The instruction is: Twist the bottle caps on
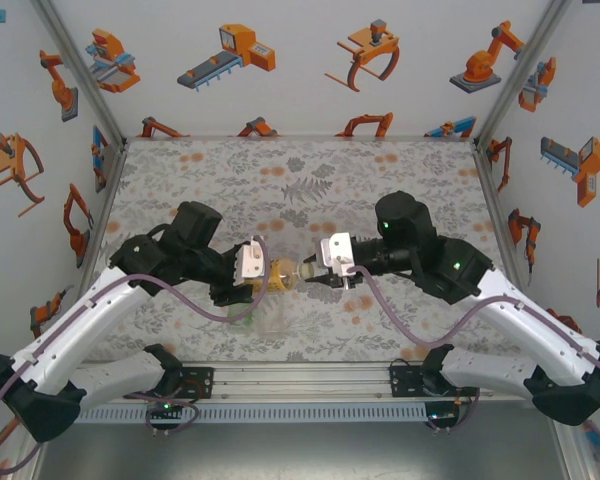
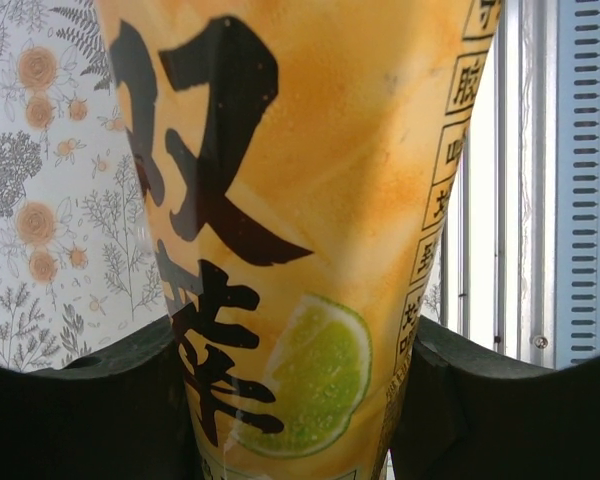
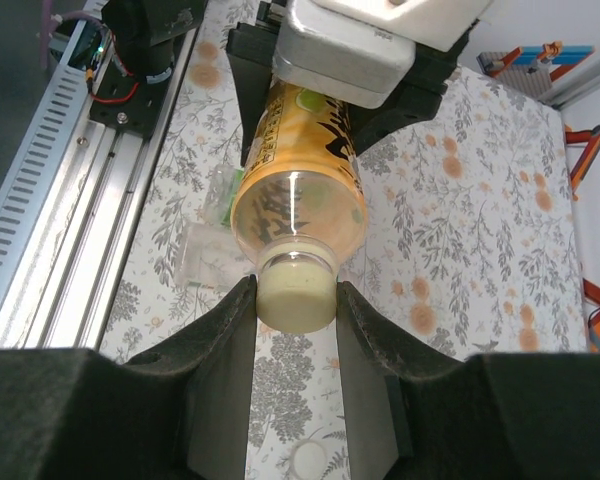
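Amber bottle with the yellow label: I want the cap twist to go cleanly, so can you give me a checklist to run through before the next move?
1. Bottle hold: the left gripper is shut on the amber plastic bottle with the yellow label and dark characters: ok.
2. Cap hold: the right gripper is shut on the pale yellowish round cap, a finger on each side: ok.
3. Cap sits at the bottle's neck: ok.
4. Threads caught, and how far turned: cannot tell.
5. Bottle and right gripper lined up end to end in the top view: ok.
6. The clear plastic bottle lies on the floral table below, apart from both grippers: ok.
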Controlling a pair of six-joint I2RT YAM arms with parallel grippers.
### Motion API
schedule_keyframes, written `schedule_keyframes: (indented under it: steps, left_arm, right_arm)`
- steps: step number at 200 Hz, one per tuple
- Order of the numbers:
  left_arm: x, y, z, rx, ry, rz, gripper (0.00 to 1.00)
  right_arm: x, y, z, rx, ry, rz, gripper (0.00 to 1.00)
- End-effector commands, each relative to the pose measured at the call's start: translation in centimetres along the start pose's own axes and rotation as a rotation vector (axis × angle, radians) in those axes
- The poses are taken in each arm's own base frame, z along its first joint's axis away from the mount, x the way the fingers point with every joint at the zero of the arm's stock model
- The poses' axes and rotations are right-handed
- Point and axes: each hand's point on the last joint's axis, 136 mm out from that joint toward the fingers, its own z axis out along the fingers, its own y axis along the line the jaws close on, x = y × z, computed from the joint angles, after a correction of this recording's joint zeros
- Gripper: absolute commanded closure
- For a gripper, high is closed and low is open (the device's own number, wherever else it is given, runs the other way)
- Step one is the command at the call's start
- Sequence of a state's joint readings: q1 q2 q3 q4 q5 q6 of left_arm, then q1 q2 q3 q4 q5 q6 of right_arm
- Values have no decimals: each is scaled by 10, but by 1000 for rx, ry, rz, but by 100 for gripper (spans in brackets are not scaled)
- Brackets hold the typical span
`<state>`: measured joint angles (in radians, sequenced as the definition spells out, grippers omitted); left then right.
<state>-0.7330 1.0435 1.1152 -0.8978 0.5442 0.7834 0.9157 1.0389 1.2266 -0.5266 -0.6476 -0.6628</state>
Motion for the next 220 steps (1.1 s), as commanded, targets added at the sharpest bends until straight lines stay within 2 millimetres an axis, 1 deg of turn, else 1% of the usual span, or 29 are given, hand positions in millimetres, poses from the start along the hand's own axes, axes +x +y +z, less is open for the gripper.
schedule_keyframes:
  steps: [1, 20, 53, 91, 114, 154, 198, 220]
  left_arm:
    - [-21, -1, -5, 25, -68, 38, 100]
    - [-21, -3, -4, 43, -68, 30, 100]
    - [-25, -7, -3, 87, -79, 9, 100]
    - [-28, -11, -3, 124, -86, -17, 100]
    - [-33, -13, -4, 146, -104, -28, 100]
    - [-31, -18, -3, 198, -82, -49, 100]
    - [-38, -22, -3, 267, -99, -82, 100]
    - [-39, -23, -2, 286, -108, -100, 100]
  right_arm:
    - [-22, 8, -7, -23, -52, -98, 100]
    - [-24, 12, -8, -35, -48, -125, 100]
    - [-23, 16, -9, -38, -11, -159, 100]
    - [-18, 20, -6, -53, 53, -191, 100]
    - [-15, 21, -5, -44, 80, -206, 100]
    - [-20, 22, -6, -25, 75, -234, 100]
    - [-25, 25, -6, -22, 69, -264, 100]
    - [-24, 29, -5, -34, 87, -278, 100]
